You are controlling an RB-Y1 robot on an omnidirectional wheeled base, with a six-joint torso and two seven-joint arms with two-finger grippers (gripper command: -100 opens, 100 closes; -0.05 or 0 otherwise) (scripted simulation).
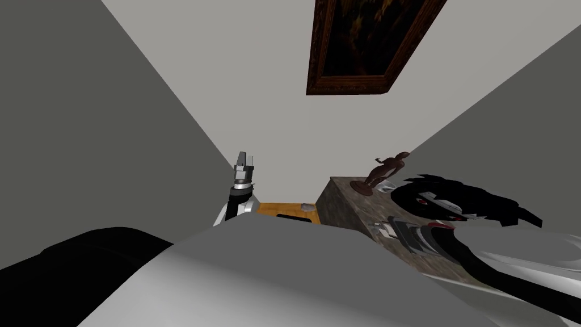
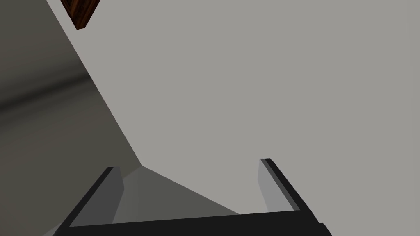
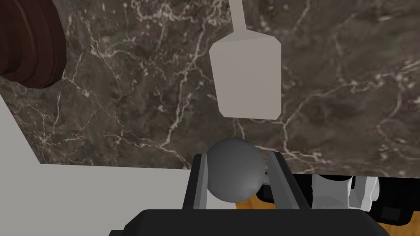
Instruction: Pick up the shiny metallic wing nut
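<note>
Marbled brown top [image 3: 123, 102], grey walls [image 1: 85, 113], ball [image 3: 236, 176] in R claw [image 3: 238, 155]

Setting: domestic interior, a home. Evidence: dark painting in a carved wooden frame [image 1: 371, 42] on a plain wall; brown figurine [image 1: 383, 169] standing on a marble-topped cabinet [image 1: 354, 210]; wood floor [image 1: 278, 208] beside it.

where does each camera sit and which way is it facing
Head: on the head, steeply down at a wall and marble top; left hand shows raised.
Left wrist: on that hand, facing the wall; its fingers open.
Right wrist: on right hand, facing the top; fingers shut on grey ball.
Shared: head and right wrist both show the figurine.
</note>
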